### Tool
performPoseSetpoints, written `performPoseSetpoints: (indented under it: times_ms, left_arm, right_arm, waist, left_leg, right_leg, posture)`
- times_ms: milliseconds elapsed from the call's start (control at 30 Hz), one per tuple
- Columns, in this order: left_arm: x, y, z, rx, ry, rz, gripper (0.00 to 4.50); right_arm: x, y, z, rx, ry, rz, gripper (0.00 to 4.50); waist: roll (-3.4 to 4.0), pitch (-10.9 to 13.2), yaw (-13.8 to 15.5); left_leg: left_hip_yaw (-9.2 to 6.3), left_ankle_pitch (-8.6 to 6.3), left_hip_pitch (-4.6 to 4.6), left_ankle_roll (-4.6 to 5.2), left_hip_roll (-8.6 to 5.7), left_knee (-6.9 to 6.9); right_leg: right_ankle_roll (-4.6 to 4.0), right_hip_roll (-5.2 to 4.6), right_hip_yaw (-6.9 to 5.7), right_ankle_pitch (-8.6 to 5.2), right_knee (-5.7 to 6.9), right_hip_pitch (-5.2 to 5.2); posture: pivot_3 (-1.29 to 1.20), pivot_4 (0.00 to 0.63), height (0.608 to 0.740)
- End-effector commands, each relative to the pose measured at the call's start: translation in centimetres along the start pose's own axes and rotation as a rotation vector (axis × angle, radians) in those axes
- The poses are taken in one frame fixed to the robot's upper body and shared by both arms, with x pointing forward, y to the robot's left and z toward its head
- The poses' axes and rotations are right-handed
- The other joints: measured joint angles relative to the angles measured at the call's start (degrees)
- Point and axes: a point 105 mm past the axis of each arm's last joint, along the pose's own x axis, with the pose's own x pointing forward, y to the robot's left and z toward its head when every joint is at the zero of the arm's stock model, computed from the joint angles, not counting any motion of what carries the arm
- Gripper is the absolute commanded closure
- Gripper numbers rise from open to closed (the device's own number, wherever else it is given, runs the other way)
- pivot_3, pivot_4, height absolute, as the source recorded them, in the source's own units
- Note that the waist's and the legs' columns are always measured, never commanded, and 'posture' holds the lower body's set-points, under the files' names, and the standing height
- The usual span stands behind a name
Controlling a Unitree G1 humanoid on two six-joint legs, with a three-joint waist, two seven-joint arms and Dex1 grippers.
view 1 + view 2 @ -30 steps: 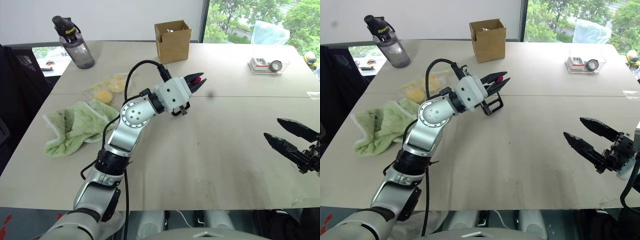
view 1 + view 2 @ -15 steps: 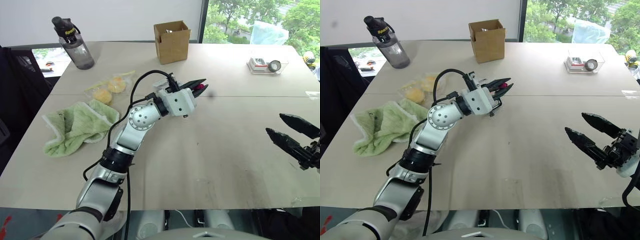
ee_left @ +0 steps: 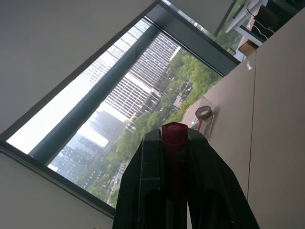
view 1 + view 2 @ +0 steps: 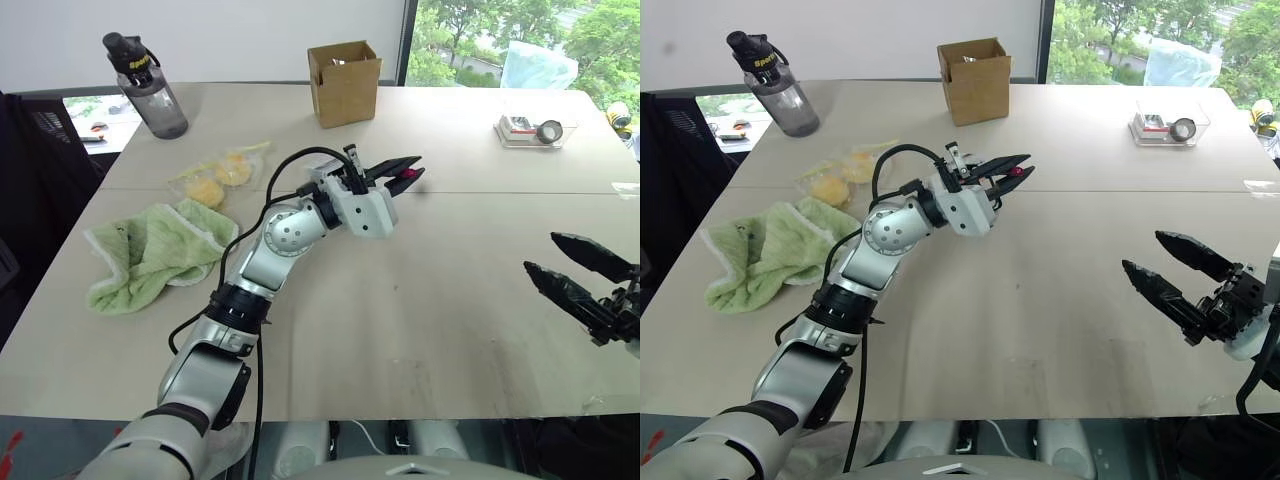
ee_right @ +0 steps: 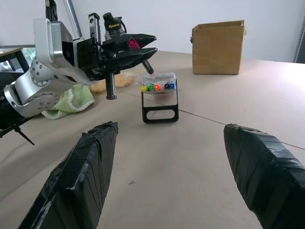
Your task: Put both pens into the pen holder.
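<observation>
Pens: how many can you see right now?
Several. A pen with a magenta-pink end is clamped in the left gripper, above the table. Coloured tips show in the pen holder; these are the ends of more pens.

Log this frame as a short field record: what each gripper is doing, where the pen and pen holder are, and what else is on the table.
left gripper: shut on the pen with the magenta-pink end, raised above the table
right gripper: open, holding nothing, at the table's right edge
pen holder: upright on the table, just beyond the left gripper, coloured pen ends showing at its top
task state: held pen not yet in the holder
other items: cardboard box, water bottle, green cloth, clear plastic tray
</observation>
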Motion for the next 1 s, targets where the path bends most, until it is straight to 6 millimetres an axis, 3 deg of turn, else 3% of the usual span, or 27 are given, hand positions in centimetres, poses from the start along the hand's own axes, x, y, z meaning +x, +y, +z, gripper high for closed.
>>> performPoseSetpoints:
  times_ms: [33, 733, 933, 967, 1000]
  left_arm:
    - [0.1, 0.8, 0.8, 0.065, -0.035, 0.016, 4.47]
    - [-0.2, -0.4, -3.8, 0.039, 0.061, -0.064, 4.47]
    - [-0.1, 0.3, -4.5, 0.036, 0.068, -0.048, 4.47]
    - [-0.1, 0.4, -4.6, 0.032, 0.068, -0.045, 3.44]
    - [-0.1, 0.5, -4.8, 0.029, 0.073, -0.041, 3.05]
  right_arm:
    - [0.2, 0.3, 0.8, -0.033, -0.029, 0.014, 0.71]
    - [1.1, 1.0, 1.4, -0.056, -0.047, 0.028, 0.71]
    - [1.2, 1.1, 1.4, -0.053, -0.046, 0.03, 0.71]
    - [1.2, 1.2, 1.4, -0.052, -0.046, 0.031, 0.62]
    - [1.3, 1.3, 1.4, -0.047, -0.047, 0.034, 0.62]
  waist:
    - [0.0, 0.0, 0.0]
    - [0.0, 0.0, 0.0]
    - [0.0, 0.0, 0.0]
    - [0.0, 0.0, 0.0]
    - [0.0, 0.0, 0.0]
  left_leg:
    - [0.0, 0.0, 0.0, 0.0, 0.0, 0.0]
    - [-0.02, 0.0, -0.01, 0.0, -0.01, 0.01]
    - [-0.01, 0.0, -0.01, 0.0, -0.01, 0.02]
    - [-0.01, 0.0, -0.01, 0.0, -0.01, 0.02]
    - [-0.01, 0.0, -0.01, 0.0, -0.01, 0.02]
  right_leg:
    - [0.0, 0.0, 0.0, 0.0, 0.0, 0.0]
    - [0.0, 0.03, -0.06, 0.0, 0.02, 0.0]
    - [0.01, 0.03, -0.06, 0.0, 0.03, 0.0]
    - [0.01, 0.03, -0.07, 0.0, 0.03, 0.0]
    - [0.01, 0.03, -0.07, 0.0, 0.03, 0.0]
  posture:
    - [0.0, 0.15, 0.736]
    - [0.0, 0.15, 0.736]
    - [0.0, 0.15, 0.736]
    - [0.0, 0.15, 0.736]
    - [0.0, 0.15, 0.736]
